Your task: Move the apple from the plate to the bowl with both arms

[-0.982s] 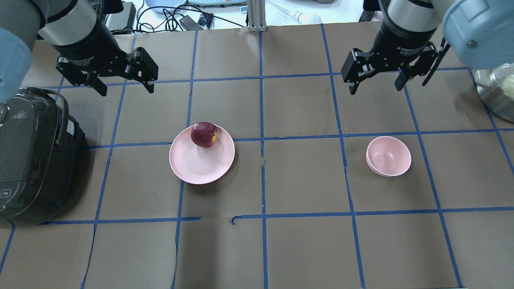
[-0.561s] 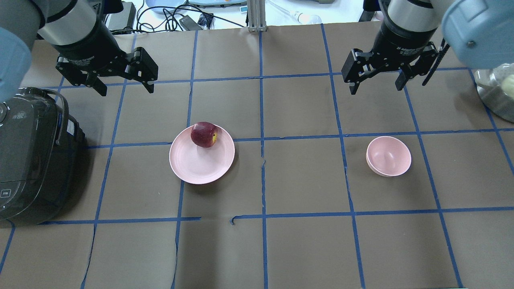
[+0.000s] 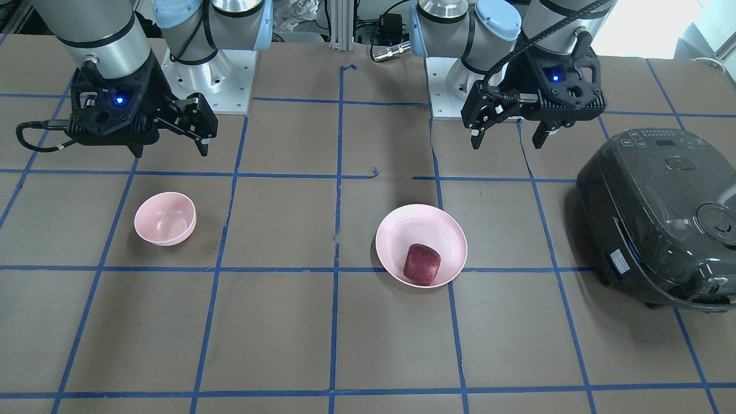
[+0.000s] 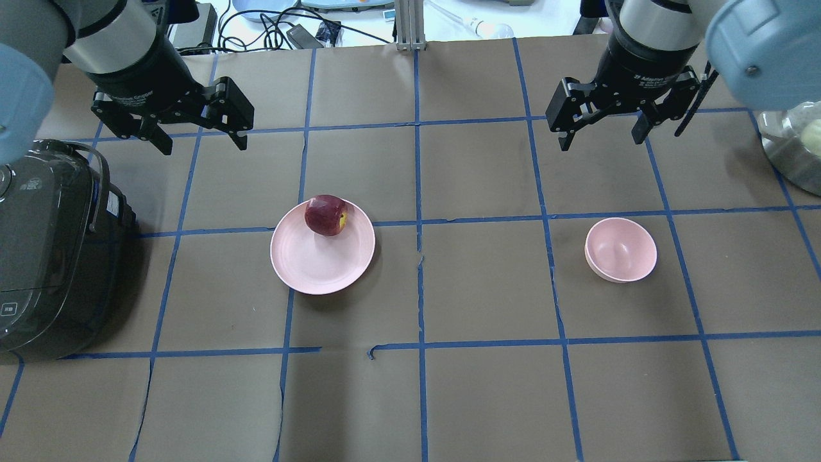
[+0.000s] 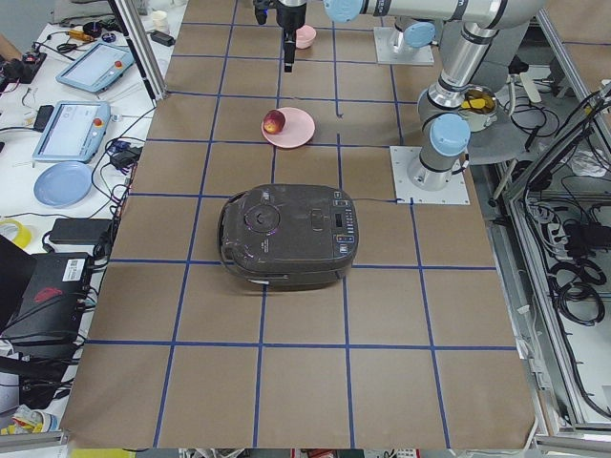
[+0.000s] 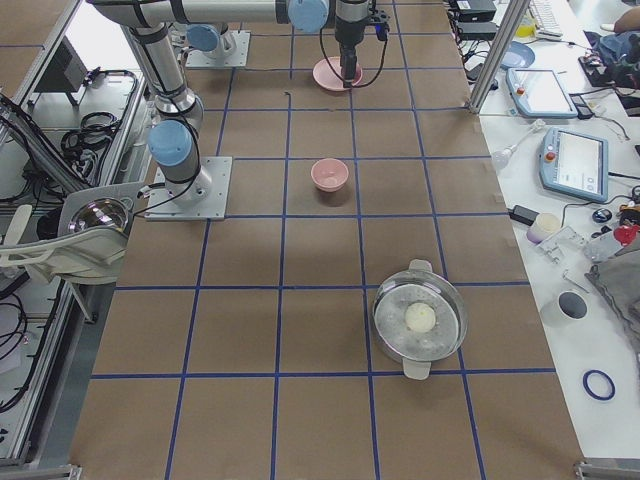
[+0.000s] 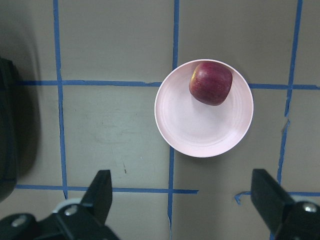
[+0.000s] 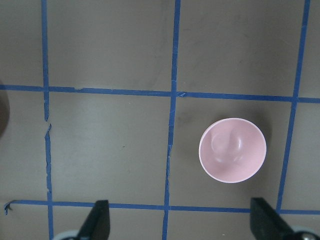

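From my remote seat, the brown worktop (image 4: 487, 289), gridded in blue tape, fills every view. Both arms reach over it from the robot's edge. The left gripper (image 4: 202, 145) hangs high over the left half with its fingers (image 4: 240, 138) spread wide and nothing between them. The right gripper (image 4: 601, 143) hangs just as high over the right half, its fingers also wide apart and holding nothing. Neither touches anything on the worktop.

The biggest object I see is a dark grey cooker (image 4: 45, 256) at the worktop's left edge, lid down. Near the right edge stands a steel pot (image 6: 385, 300) with two handles. A pale round item (image 6: 419, 317) lies in it, on a whitish inside, and I cannot tell what it is.

The plate (image 4: 314, 263) lies flat in the left half, about midway between the robot's edge and the operators' edge, well apart from the cooker. The bowl (image 4: 621, 250) stands upright in the right half at about the same depth, well apart from the plate. In the right wrist view I see straight down onto its bare pink bottom.

The apple (image 4: 326, 215) rests on the plate, off centre, against the part of the rim nearest the operators' edge. A small yellow patch shows on its skin in the overhead view.
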Available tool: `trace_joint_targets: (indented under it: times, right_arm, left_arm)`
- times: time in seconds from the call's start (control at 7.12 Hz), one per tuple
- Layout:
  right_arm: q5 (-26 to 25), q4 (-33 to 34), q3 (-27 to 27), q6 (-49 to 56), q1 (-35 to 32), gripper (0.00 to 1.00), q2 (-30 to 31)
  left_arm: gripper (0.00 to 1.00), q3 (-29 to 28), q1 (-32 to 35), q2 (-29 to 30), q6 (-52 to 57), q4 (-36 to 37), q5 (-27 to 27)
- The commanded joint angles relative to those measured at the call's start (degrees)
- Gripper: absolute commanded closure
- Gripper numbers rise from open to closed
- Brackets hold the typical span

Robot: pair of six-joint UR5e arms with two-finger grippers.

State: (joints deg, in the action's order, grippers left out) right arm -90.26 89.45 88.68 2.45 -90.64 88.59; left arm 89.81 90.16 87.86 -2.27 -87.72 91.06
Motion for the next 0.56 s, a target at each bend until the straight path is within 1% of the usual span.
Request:
trace_joint_targets:
  times: [0.0, 0.42]
  right_arm:
    - [0.5, 0.2, 0.0, 0.0, 0.0, 0.0, 0.0]
    - [-0.1, 1.2, 0.0, 0.2, 1.4, 0.0, -0.6]
  left_arm:
    - [0.0, 0.0, 0.0, 0.0, 0.0, 0.0, 0.0]
    - [0.0, 0.0, 0.0, 0.0, 0.0, 0.0, 0.0]
